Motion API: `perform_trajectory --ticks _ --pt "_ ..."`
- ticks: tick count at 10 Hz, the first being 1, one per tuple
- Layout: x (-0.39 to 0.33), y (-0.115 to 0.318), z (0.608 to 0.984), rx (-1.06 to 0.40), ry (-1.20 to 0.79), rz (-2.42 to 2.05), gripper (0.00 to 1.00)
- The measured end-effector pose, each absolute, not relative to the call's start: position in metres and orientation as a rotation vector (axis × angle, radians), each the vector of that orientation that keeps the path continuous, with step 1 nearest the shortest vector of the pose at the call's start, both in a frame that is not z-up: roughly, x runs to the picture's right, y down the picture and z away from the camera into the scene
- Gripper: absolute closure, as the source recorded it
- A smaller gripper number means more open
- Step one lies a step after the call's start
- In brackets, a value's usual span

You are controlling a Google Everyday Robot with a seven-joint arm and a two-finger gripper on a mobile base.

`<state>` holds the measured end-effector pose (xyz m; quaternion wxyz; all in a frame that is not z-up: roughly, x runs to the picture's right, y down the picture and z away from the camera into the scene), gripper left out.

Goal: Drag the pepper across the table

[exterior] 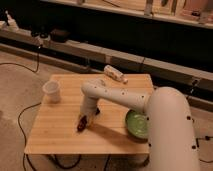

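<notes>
we see the white arm's gripper [84, 120] low on the light wood plank table [55, 135]. the slim dark-red pepper [81, 125] sits right at its fingers, probably for dragging; finger spread, we cannot tell.

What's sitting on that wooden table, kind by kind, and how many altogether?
Chili pepper, at the tool near the front: 1
White cup: 1
Green plate: 1
White object at the far edge: 1
Dark flat item, mostly behind the arm: 1
Total: 5
</notes>
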<state>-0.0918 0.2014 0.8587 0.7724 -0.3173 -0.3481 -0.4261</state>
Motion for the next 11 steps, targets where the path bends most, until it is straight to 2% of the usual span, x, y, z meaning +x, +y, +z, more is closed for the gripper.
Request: perform_trajectory --ticks 6,9,11 --pt "-0.022 0.222 0.854 -0.748 -0.736 -0.860 0.80" --pt "0.018 0.219 0.854 -0.746 -0.691 -0.803 0.79" --pt "0.039 0.217 0.854 -0.737 -0.676 -0.778 0.63"
